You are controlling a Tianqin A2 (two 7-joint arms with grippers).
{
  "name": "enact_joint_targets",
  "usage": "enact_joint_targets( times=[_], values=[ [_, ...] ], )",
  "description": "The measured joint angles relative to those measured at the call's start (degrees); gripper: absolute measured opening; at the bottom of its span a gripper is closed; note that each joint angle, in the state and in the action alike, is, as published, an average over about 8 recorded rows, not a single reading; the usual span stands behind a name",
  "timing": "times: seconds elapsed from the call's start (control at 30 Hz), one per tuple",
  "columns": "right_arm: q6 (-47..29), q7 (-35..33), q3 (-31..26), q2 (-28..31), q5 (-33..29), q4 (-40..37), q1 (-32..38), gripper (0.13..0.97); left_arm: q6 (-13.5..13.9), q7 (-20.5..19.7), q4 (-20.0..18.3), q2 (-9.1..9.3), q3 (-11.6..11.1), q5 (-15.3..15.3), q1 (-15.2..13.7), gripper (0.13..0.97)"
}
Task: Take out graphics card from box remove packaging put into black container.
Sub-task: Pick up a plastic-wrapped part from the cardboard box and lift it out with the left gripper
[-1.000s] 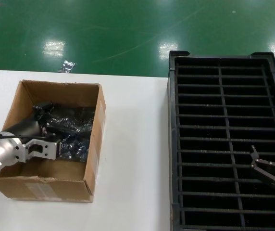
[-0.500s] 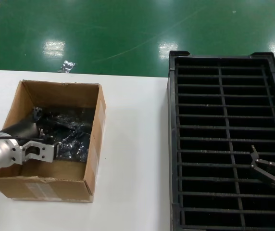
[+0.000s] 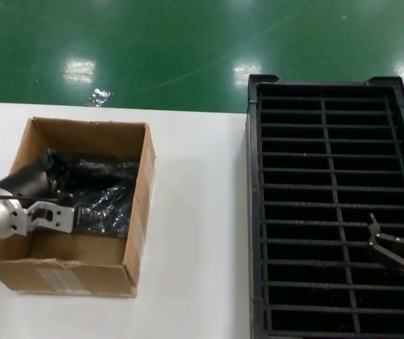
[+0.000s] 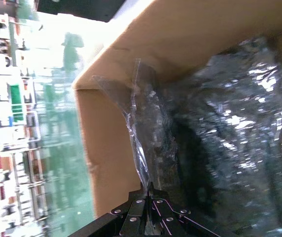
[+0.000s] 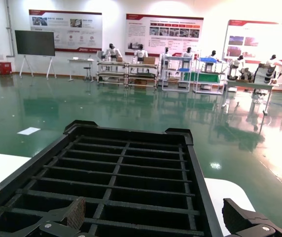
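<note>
Left gripper (image 3: 59,189) reaches into the box (image 3: 61,274) from the near-left corner, its silver wrist resting over the left wall. In the left wrist view the fingertips (image 4: 148,193) are pinched together on the edge of a crinkly plastic bag (image 4: 141,143); this packaging rises from the grip toward the far cardboard wall. Just beside the gripper, filling the middle and right of the box, lie dark shiny wrapped bundles (image 3: 107,194), touching one another and the right wall. The graphics card itself cannot be made out; whether it sits inside the pinched bag cannot be told.

Right gripper (image 3: 384,247) hangs over the near-right part of the black container (image 3: 251,212), well apart from the box; its fingers (image 3: 373,224) are spread. In the right wrist view both fingers show at the near edge with the slotted tray (image 5: 126,173) stretching away between them.

The box and the tray stand on a white table (image 3: 195,233), a bare strip between them. Beyond the table's far edge, a small scrap of shiny plastic (image 3: 97,97) lies on the green floor (image 3: 188,42).
</note>
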Motion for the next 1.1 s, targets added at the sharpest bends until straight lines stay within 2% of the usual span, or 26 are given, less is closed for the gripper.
enact_joint_targets(
  times=[0.13,0.23,0.33,0.57,0.7,0.8,0.97,1.1],
  values=[
    [0.0,0.0,0.0,0.0,0.0,0.0,0.0,0.966,-1.03,-0.78,-4.03,-1.17,-1.55,1.08,1.68,0.148],
    [0.0,0.0,0.0,0.0,0.0,0.0,0.0,0.966,-0.89,-3.06,-8.91,-2.18,-4.08,3.46,4.01,0.14],
    [0.0,0.0,0.0,0.0,0.0,0.0,0.0,0.966,0.36,-6.37,-15.0,-3.14,-7.65,6.88,7.15,0.14],
    [0.0,0.0,0.0,0.0,0.0,0.0,0.0,0.966,5.34,-14.42,-31.44,-5.04,-17.65,14.78,16.3,0.139],
    [0.0,0.0,0.0,0.0,0.0,0.0,0.0,0.966,7.18,-17.24,-39.84,-5.87,-22.41,16.84,21.28,0.139],
    [0.0,0.0,0.0,0.0,0.0,0.0,0.0,0.966,8.24,-18.8,-45.31,-6.19,-25.12,17.42,24.45,0.139],
    [0.0,0.0,0.0,0.0,0.0,0.0,0.0,0.966,9.97,-20.83,-52.14,-5.78,-27.33,17.76,28.17,0.139],
    [0.0,0.0,0.0,0.0,0.0,0.0,0.0,0.966,11.03,-21.41,-54.92,-4.81,-26.47,17.86,29.78,0.139]
  ],
)
